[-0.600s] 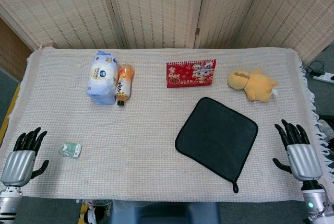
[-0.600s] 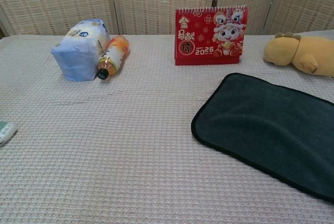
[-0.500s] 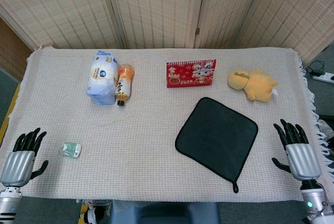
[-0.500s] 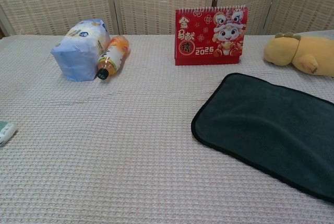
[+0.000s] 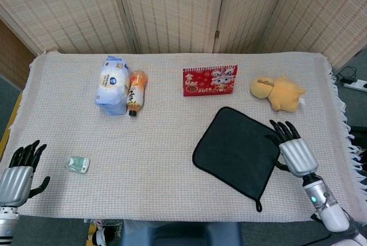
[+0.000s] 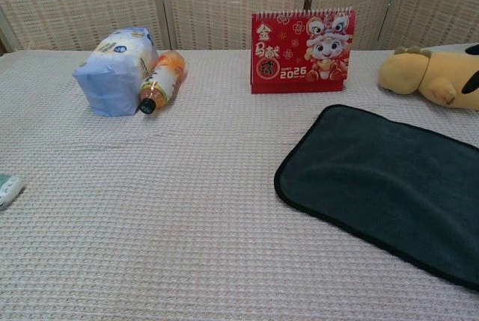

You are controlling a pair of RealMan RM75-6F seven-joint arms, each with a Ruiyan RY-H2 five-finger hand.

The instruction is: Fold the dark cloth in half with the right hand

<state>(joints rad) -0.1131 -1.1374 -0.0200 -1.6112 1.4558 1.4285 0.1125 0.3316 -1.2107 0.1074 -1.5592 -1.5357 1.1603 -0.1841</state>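
The right hand (image 5: 293, 149) had moved in from the table's right edge to the right corner of the dark cloth (image 5: 238, 147), fingers spread, holding nothing; it was not yet in contact. The cloth lay flat, unmoved. The left hand (image 5: 17, 174) stayed open.

The head view looks steeply down over the whole tabletop (image 5: 172, 143); the chest view sits low and close, facing the folding screen. Both catch the red desk calendar (image 5: 210, 80) (image 6: 302, 51).
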